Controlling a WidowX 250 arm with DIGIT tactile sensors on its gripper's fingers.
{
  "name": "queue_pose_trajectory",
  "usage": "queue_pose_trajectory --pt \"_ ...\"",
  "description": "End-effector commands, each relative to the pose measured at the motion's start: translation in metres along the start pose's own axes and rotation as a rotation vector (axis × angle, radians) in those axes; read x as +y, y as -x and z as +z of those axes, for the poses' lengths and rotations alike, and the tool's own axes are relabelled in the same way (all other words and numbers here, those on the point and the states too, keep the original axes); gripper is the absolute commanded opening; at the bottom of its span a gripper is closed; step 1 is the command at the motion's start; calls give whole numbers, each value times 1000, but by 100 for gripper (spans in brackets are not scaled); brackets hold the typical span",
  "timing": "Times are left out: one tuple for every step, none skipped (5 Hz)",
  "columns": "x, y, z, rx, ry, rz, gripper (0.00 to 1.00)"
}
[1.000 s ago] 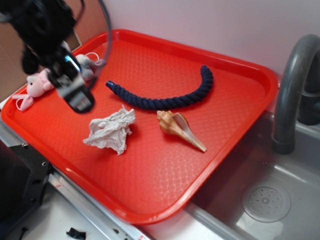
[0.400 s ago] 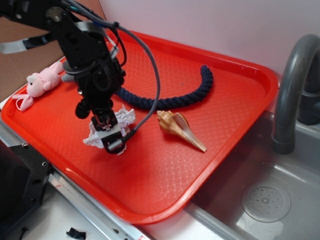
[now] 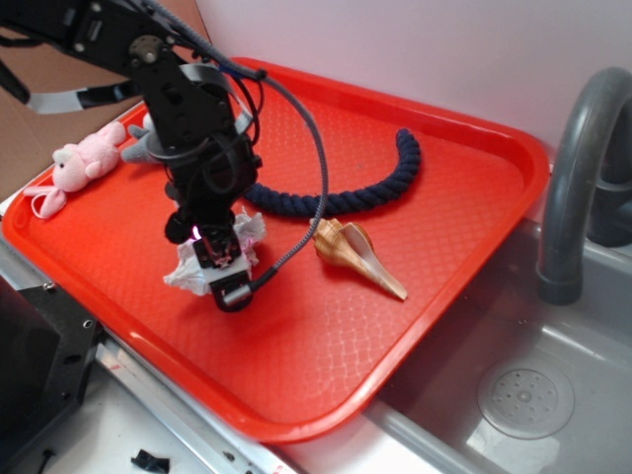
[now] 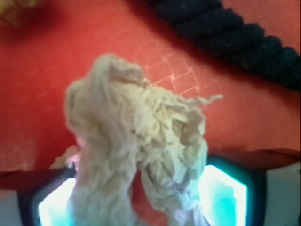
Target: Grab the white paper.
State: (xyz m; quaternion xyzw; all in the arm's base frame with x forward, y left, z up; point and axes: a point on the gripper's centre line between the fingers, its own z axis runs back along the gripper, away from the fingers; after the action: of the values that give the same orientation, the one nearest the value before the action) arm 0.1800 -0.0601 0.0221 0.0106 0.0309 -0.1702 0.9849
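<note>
The white paper [image 3: 182,273] is a crumpled off-white wad lying on the red tray [image 3: 326,346], left of centre. My gripper [image 3: 219,265] has come down over it and hides most of it in the exterior view. In the wrist view the paper [image 4: 136,136] fills the gap between my two lit fingers [image 4: 225,193], and my gripper [image 4: 138,190] stands open around it with one finger on each side. The paper rests on the tray surface.
A tan seashell [image 3: 355,255] lies just right of the paper. A dark blue rope [image 3: 341,200] curves behind it. A pink plush [image 3: 77,165] and a grey plush mouse [image 3: 143,140] sit at the tray's far left. The grey faucet [image 3: 578,168] and sink [image 3: 523,400] are at the right.
My gripper came almost straight down onto the paper. In the last half second it settled slightly lower around the wad. The paper has stayed in place.
</note>
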Motion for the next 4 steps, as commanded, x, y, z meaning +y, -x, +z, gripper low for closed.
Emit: queue_pose_trajectory --pt "-2 -7 16 -31 -43 36 0" --pt "-1 -6 37 -31 -30 97 0" --pt "-6 -2 81 -36 -22 289 0" --pt "-13 9 131 -99 57 422 0"
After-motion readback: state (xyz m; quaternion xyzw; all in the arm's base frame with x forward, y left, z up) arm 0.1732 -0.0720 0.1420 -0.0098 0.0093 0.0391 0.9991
